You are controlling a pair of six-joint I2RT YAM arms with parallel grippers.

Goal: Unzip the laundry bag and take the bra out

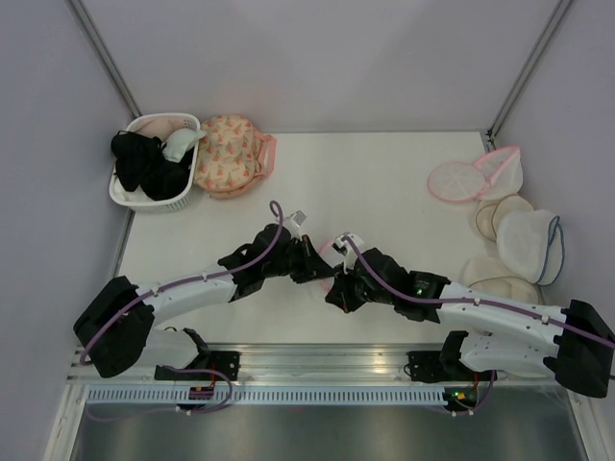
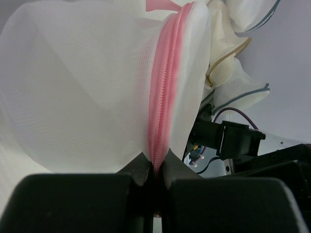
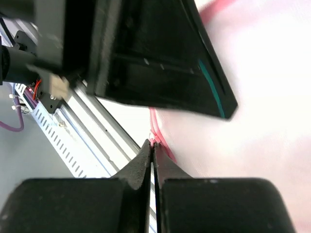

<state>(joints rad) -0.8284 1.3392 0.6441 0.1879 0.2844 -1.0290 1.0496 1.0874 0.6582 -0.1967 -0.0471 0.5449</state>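
My left end effector (image 2: 154, 171) is pressed together on the pink zipper (image 2: 163, 92) of the laundry bag (image 2: 82, 87); the tips pinch the zipper band from both sides, and the white mesh rises above them like a dome and fills most of the left wrist view. My right end effector (image 3: 153, 145) is also closed, with a thin pink edge of the same bag caught between its tips; if this is the zipper pull or only the rim, I cannot tell, the picture is blurred there. The zipper, where I see it, is shut; the bra I cannot make out through the mesh.

From above, both end effectors meet near the front middle of the bench (image 1: 384, 192), and the bag is almost hidden between them. Far left at the back stands a white basket (image 1: 130, 192) with black garments (image 1: 144, 163); just beside it lies a peach floral bag (image 1: 226, 154). On the right side lie a flat pink-rimmed pouch (image 1: 471, 178) and a white blue-trimmed bag (image 1: 528, 245), among some cream pouches (image 1: 495, 216).
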